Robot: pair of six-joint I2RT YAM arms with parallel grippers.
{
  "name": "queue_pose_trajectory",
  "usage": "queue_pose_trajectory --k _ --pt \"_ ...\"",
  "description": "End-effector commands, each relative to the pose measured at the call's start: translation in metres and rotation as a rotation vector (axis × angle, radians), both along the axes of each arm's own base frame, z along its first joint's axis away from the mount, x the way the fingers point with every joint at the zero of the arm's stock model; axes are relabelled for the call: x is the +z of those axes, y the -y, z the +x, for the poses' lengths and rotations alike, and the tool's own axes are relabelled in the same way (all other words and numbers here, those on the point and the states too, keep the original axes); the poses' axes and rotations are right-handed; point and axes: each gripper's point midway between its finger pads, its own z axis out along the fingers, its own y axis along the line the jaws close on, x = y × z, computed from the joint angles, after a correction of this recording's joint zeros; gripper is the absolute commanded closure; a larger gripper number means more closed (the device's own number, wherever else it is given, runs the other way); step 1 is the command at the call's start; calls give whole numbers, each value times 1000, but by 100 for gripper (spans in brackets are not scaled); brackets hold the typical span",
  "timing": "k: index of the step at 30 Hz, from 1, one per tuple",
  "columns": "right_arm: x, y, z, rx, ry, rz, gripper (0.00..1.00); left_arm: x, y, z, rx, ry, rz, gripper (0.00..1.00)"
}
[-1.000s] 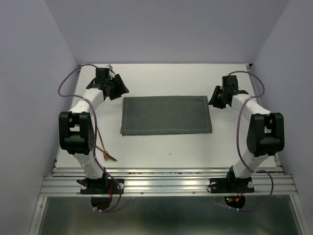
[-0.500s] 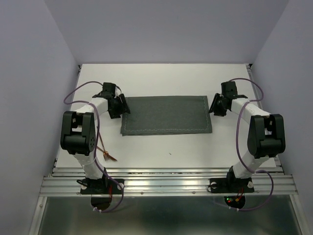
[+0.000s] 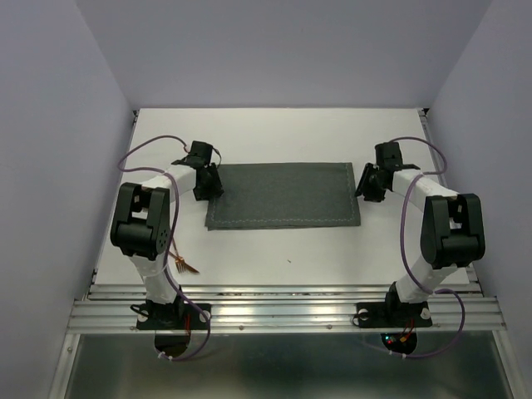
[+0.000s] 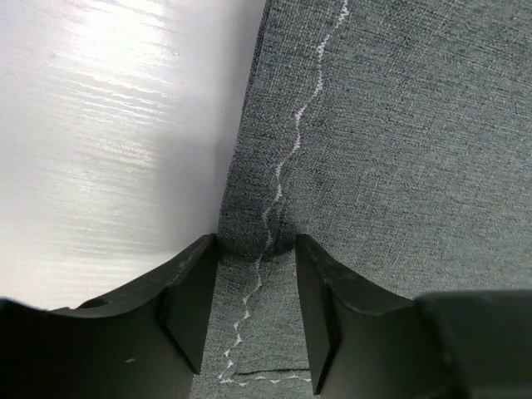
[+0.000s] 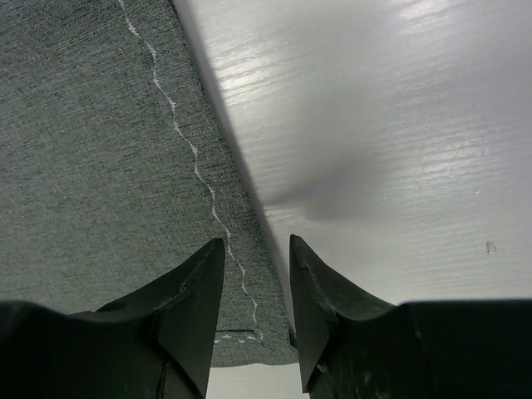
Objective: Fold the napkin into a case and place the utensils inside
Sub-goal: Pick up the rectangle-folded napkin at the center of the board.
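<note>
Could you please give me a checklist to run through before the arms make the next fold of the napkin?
1. Left gripper astride the napkin's left hem: ok.
2. Right gripper astride its right edge: ok.
3. Both sets of jaws open: ok.
4. Napkin lying flat: ok.
5. Utensils clear of the napkin: ok.
6. All napkin layers between the jaws: cannot tell.

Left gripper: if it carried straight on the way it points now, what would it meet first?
The napkin. The left gripper points down with jaws open astride its stitched left hem, the table beneath. It may be touching the cloth; depth is unclear.
</note>
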Motion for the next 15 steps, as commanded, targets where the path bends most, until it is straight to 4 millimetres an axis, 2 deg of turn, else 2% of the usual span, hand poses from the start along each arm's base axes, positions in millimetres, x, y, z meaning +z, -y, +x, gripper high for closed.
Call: queue_pose_trajectory --k 1,3,4,7,9,11,15 --pt "16 7 7 -7 63 -44 57 -25 -5 -17 14 -97 64 57" --pt "17 7 7 -7 68 -44 57 -28 -3 -19 10 -107 60 67" --pt "17 7 7 -6 69 -44 57 -30 -2 -19 4 -112 62 80" --pt "14 9 4 -6 59 -55 57 -33 -4 -20 0 -126 78 100" --pt "9 10 -1 -2 44 -62 58 -28 -5 -16 -3 -114 87 100" --pt "7 9 -3 2 39 -58 58 -16 -7 -10 -4 -80 100 100" --pt "5 3 -5 13 38 -28 58 20 -14 3 -14 -4 139 100"
